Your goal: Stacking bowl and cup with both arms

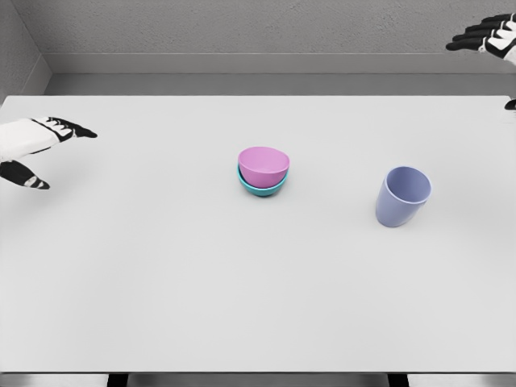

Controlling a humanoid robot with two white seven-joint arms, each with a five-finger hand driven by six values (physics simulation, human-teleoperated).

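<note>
Head view looks down on a white table (161,282) with a grey wall behind it. Near the middle sits a pink bowl (264,163), nested inside a teal bowl (260,188) of which only the rim and lower curve show beneath it. The pink bowl tilts slightly, its opening facing up. Well apart to the right stands a lavender cup (401,196), upright but leaning a little (its mouth faces up and to the right), with nothing inside it that can be seen.

At the left edge the left hand (36,145) hovers over the table, fingers spread and extended toward the right, thumb held lower, grasping nothing. At the upper right corner the right hand (490,36) is only partly in frame, raised well above the table; its dark fingers point left, stretched out and empty. Both hands are far from the bowls and the cup.
</note>
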